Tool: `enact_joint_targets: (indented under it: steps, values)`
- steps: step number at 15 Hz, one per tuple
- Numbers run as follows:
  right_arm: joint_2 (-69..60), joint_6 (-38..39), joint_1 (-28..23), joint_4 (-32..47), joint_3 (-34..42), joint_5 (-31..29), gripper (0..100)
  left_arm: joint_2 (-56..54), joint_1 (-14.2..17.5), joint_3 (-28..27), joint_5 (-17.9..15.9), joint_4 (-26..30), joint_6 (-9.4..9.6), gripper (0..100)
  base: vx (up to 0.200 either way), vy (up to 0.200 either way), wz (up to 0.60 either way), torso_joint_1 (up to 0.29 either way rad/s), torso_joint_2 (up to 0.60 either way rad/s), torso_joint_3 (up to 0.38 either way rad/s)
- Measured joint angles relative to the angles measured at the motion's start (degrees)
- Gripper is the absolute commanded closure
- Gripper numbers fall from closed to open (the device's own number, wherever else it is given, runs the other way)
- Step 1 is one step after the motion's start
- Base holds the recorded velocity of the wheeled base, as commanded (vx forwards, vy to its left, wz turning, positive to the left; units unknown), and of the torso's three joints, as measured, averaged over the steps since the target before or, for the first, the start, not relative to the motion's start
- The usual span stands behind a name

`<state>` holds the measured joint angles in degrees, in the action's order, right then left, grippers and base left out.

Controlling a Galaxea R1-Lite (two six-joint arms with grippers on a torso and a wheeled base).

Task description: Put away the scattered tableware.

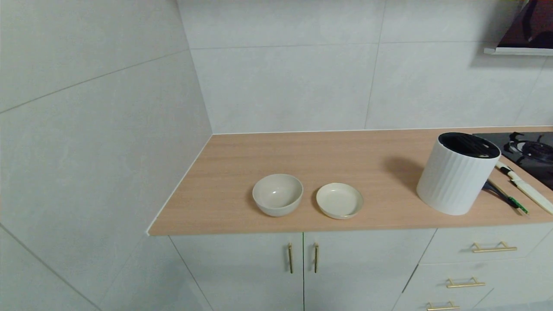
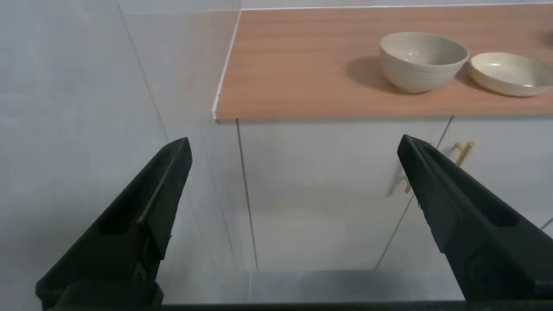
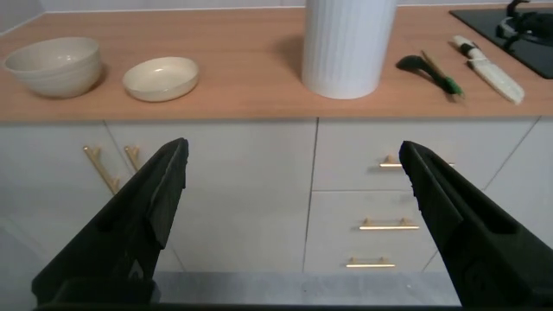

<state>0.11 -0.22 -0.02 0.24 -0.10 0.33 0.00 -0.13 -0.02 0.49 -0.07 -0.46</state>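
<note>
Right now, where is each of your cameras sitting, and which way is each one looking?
Head view: on the head, looking forward and down at the countertop with the bowl, shallow dish and white ribbed holder.
Left wrist view: on the left wrist, facing the cabinet doors; the open left gripper frames it.
Right wrist view: on the right wrist, facing the drawers; the open right gripper frames it.
Shared: all three see the bowl beside the shallow dish.

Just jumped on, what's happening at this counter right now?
Nothing is held yet. The left gripper and right gripper hang in front of the cabinets, jaws open. On the counter a bowl and a dish sit side by side, apart; a knife and utensil lie beside the white holder.
</note>
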Motion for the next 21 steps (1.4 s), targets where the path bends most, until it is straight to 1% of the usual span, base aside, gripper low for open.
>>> enact_joint_targets:
  steps: [6, 8, 12, 21]
  values:
    - [0.0, 0.0, -0.1, 0.0, 0.0, 0.0, 0, 0.0, 0.0, 0.0, 0.0, 0.0, -0.05, 0, 0.0, 0.0, 0.0, 0.0, 0.0, 0.0]
    - [0.0, 0.0, 0.0, 0.0, 0.0, 0.0, 0, 0.0, 0.0, 0.0, 0.0, 0.0, -0.05, 0, 0.0, 0.0, 0.0, -0.1, 0.2, 0.1]
    - [0.0, 0.0, -0.1, 0.0, 0.0, 0.0, 0, 0.0, 0.0, 0.0, 0.0, 0.0, -0.05, 0, 0.0, 0.0, 0.0, -0.19, 0.41, 0.214]
    - [0.0, 0.0, -0.1, 0.0, 0.0, 0.0, 0, 0.0, 0.0, 0.0, 0.0, 0.0, -0.07, 0, 0.0, 0.0, 0.0, -0.242, 0.54, 0.297]
